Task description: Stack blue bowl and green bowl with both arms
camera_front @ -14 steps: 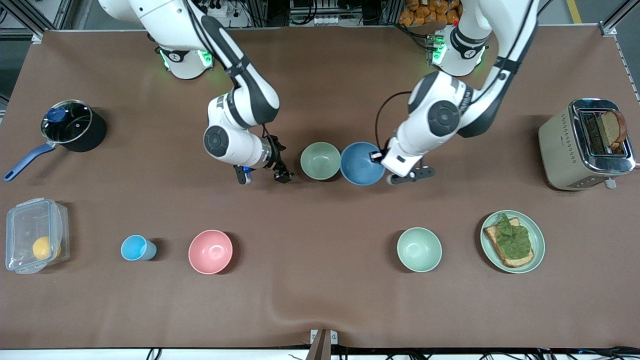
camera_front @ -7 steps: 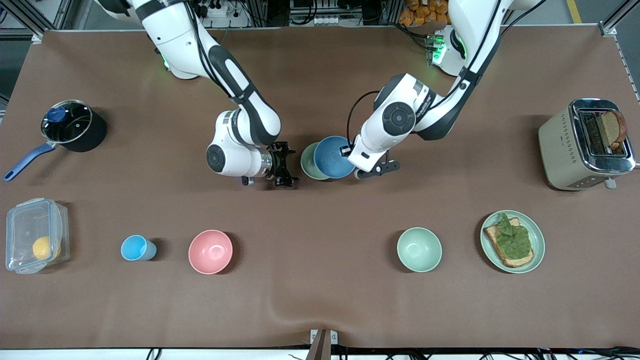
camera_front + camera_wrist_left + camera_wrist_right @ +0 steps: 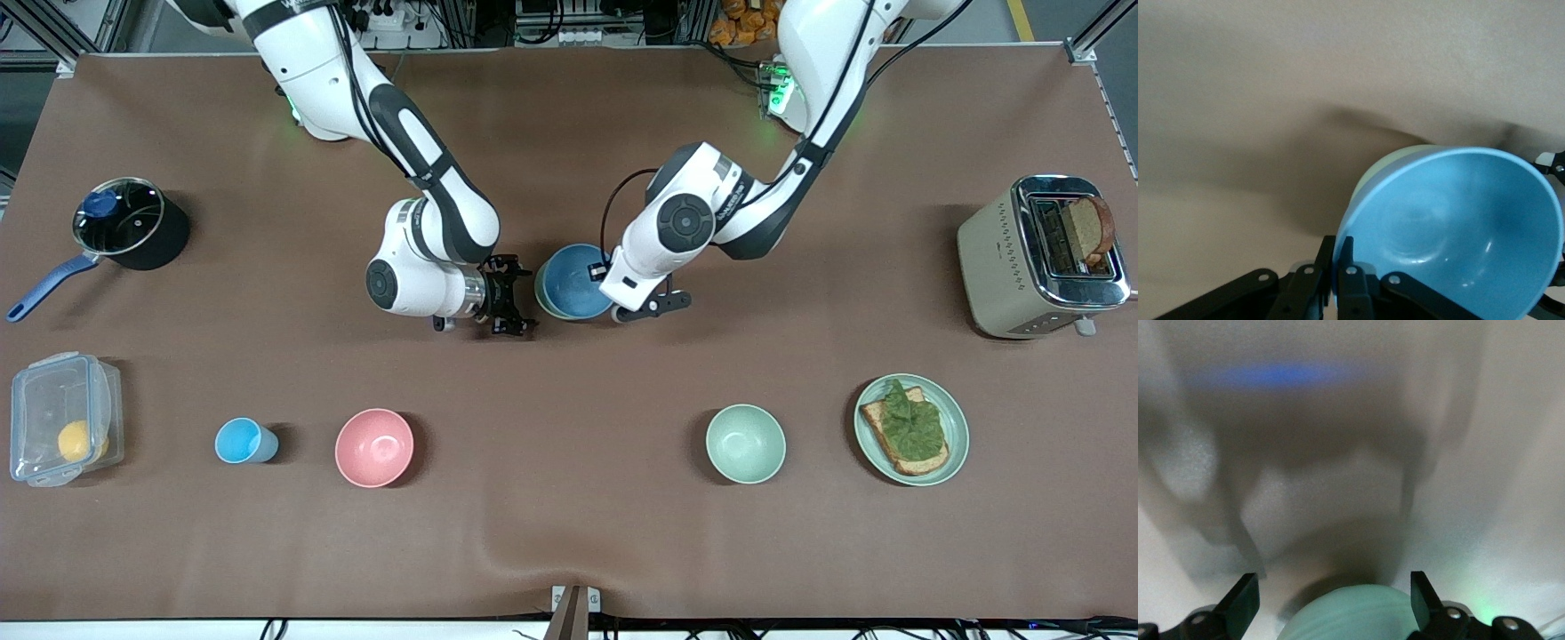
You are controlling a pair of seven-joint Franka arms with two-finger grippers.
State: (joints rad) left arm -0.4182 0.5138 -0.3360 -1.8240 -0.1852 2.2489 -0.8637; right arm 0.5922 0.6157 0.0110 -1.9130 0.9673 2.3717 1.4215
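**Left gripper holding blue bowl over green bowl: misalignment risk**

Left gripper is clamped on the rim of the round, deep, matte medium-blue bowl, pinching the wall between its fingers. The blue bowl hangs tilted, almost directly over the round, deep, matte pale mint-green bowl, of which only a thin crescent shows past the blue rim in the front view. Whether the two bowls already touch cannot be told.

Right gripper sits at table level just beside the green bowl, on the side toward the right arm's end of the table. Its jaws stand wide, the bowl's curved wall lying between them, not clenched.

Risks, as judged from this position:
- Release while the blue bowl is tilted may let it land on the green rim and tip out.
- With the green bowl unclamped, downward contact may push it along the brown table cover.
- An off-centre rim grip may let the blue bowl swing.
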